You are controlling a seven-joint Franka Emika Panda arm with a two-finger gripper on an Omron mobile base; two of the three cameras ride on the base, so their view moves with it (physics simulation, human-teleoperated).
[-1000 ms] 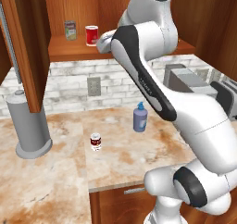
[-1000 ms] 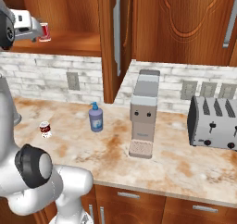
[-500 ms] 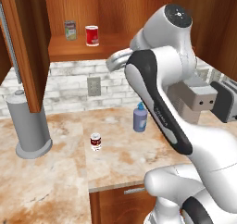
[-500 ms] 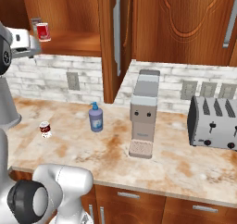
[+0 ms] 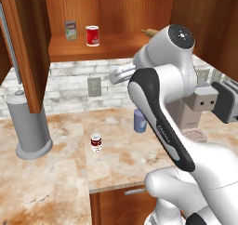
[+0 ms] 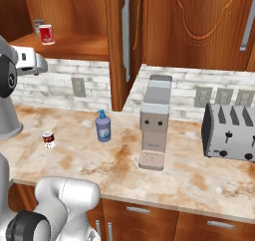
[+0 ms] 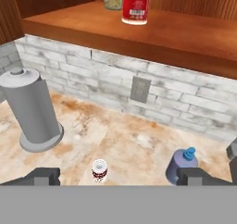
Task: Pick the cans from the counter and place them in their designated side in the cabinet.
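Withdrawn from the cabinet (image 5: 28,43) shelf: gripper (image 7: 118,177), fingers spread wide, holding nothing. Left to right: bright red can (image 5: 92,35) on shelf beside pale can (image 5: 70,30); dark red can (image 5: 96,142) on counter (image 5: 46,182); blue bottle (image 6: 103,127).

The white arm (image 5: 162,126) rises from the base, bends at a dark-banded elbow and folds over at a rounded upper joint, so the hand reaches away from the base. The gripper (image 7: 118,176) looks forward and down. Its jaws stand wide apart, with nothing between them. One dark fingertip (image 7: 39,176) shows at the lower left of the hand view, the other at the lower right, both level with each other. Neither fingertip touches anything.
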